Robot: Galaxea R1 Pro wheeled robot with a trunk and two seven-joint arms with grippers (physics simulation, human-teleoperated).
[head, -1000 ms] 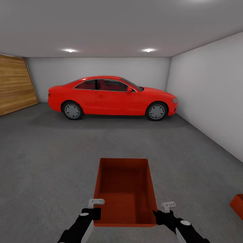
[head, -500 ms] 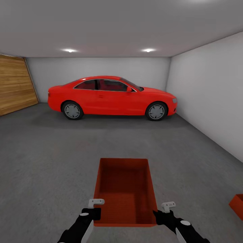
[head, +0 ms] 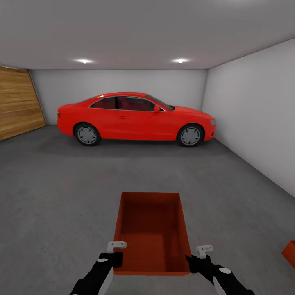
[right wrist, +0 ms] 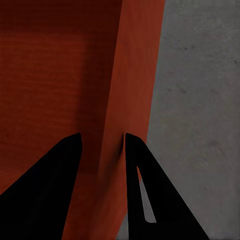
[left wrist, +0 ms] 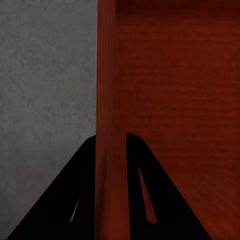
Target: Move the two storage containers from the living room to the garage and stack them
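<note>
Head view: left hand (head: 116,246) and right hand (head: 203,249) each pinch a wall of the container (head: 151,231), keeping it level above the floor (head: 61,196).

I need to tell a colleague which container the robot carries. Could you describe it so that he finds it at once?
In the garage, the red car stands by the far wall. On the near side of it, over the grey floor, an open orange-red container sits between the left gripper and right gripper. Each gripper pinches one of its side walls, unlike the second container at the right edge.
</note>
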